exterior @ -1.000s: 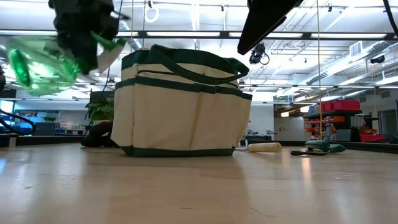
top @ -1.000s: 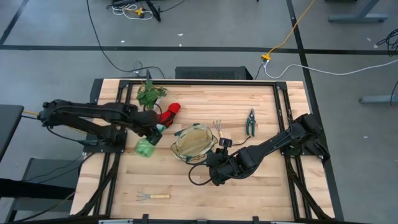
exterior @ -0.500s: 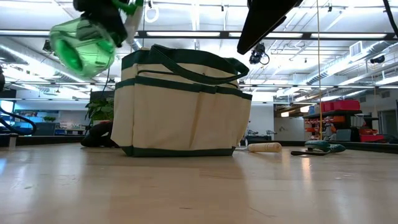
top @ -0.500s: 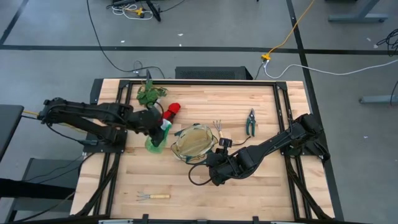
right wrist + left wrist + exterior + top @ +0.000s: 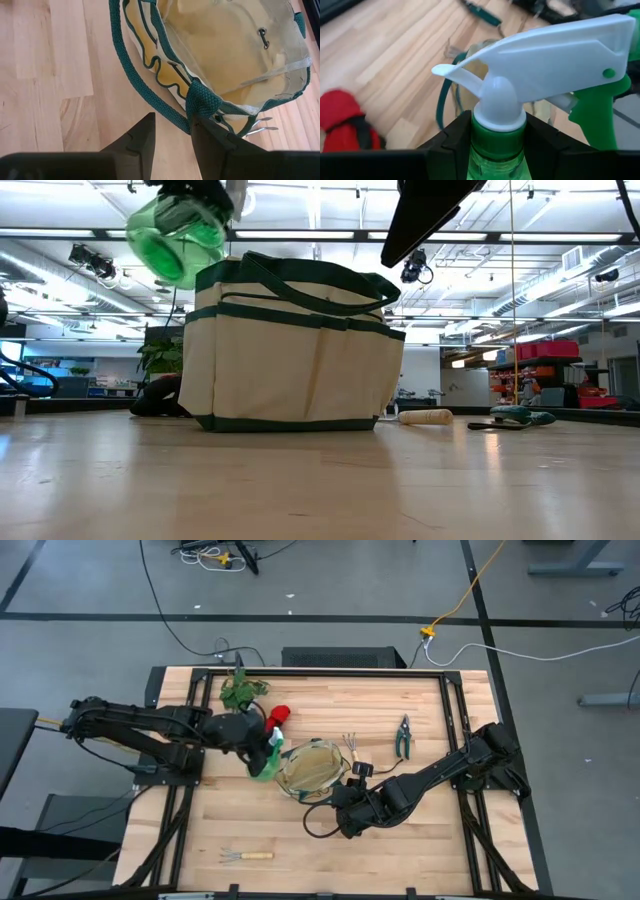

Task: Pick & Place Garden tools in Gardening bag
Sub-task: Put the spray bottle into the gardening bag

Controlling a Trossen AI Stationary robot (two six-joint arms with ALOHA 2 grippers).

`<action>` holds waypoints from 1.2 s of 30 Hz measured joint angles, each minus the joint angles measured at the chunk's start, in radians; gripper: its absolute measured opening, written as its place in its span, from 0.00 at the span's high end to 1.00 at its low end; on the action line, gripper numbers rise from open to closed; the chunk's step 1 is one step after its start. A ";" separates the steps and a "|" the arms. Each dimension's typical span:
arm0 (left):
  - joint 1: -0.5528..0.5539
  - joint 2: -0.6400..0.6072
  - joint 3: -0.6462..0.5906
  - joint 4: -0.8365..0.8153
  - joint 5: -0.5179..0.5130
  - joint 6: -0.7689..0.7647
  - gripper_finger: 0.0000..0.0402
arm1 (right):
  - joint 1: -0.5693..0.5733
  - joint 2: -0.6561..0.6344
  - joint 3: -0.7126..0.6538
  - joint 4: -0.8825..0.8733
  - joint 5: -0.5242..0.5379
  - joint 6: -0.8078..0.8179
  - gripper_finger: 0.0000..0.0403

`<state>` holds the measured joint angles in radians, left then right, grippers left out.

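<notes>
While our left gripper clamps the bottle aloft beside the bag rim, our right gripper, fingers parted, waits alongside; next: carry over opening, release

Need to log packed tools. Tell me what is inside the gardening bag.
In the right wrist view the gardening bag gapes open onto bare beige lining and a small metal clip; no tool shows inside. Its bottom is in view and bare. The spray bottle remains outside, in the left hand.
</notes>
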<state>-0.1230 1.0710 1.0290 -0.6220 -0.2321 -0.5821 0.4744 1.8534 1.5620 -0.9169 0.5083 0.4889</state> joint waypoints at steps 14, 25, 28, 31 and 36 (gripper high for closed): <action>-0.007 0.002 0.000 0.217 0.049 0.153 0.64 | 0.000 0.000 0.000 0.003 0.000 0.000 0.69; -0.050 0.103 -0.008 0.447 0.050 0.338 0.64 | 0.000 0.000 0.000 0.006 0.000 0.000 0.69; -0.050 0.131 -0.008 0.472 0.047 0.362 0.64 | 0.000 0.000 0.000 0.006 0.000 0.000 0.69; -0.050 0.162 -0.009 0.476 0.027 0.371 0.64 | 0.000 0.000 0.000 0.006 0.001 -0.004 0.69; -0.050 0.211 -0.009 0.530 -0.001 0.417 0.64 | 0.000 0.000 0.000 0.005 0.020 -0.014 0.69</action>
<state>-0.1726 1.2820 1.0203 -0.0917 -0.2330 -0.1648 0.4745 1.8534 1.5620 -0.9117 0.5284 0.4747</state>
